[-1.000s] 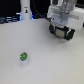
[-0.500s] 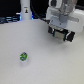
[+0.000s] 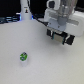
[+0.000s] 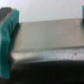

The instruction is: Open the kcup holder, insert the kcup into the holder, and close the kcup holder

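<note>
My gripper (image 3: 59, 36), far right in ext. view: fingers spread wide, nothing held. Wrist view: teal pads (image 4: 8, 35) straddle the gripper's own grey palm plate; contact can't be judged. Kcup (image 3: 22, 57) sits on the white table (image 3: 50, 65), near left, well apart from gripper.

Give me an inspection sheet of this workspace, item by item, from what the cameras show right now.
Surface: white table, no marks seen.
Job's things: the kcup rests on the table, apart from the arm; the kcup holder isn't in view.
Clutter: a white post at the back.
End effector: end effector hangs above the table on the exterior view's right; green fingers frame the gripper's own palm plate; open or shut unclear.
Cables: a black one at the back, running to the arm.
Surroundings: dark, blurred background.
</note>
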Available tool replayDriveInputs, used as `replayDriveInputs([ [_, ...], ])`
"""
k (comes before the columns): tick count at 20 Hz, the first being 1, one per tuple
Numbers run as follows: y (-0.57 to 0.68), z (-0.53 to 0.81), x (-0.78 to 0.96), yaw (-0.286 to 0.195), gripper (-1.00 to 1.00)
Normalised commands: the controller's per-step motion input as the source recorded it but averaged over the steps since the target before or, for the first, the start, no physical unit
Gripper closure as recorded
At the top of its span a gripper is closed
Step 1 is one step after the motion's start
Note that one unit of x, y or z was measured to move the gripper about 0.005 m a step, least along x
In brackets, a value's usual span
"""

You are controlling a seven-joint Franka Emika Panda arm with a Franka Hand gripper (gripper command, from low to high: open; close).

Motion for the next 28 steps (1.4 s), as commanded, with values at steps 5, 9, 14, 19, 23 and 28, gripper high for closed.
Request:
replayDriveInputs([
  [5,-0.39,0.25,0.85,-0.053,1.00],
  [9,-0.19,0.18,0.59,-0.102,-1.00],
  [14,-0.27,0.31,0.27,-0.143,-1.00],
  [19,-0.53,0.28,0.18,-0.166,-1.00],
  [23,-0.65,0.20,0.08,-0.199,-1.00],
  [28,-0.54,0.15,0.01,-0.243,-1.00],
])
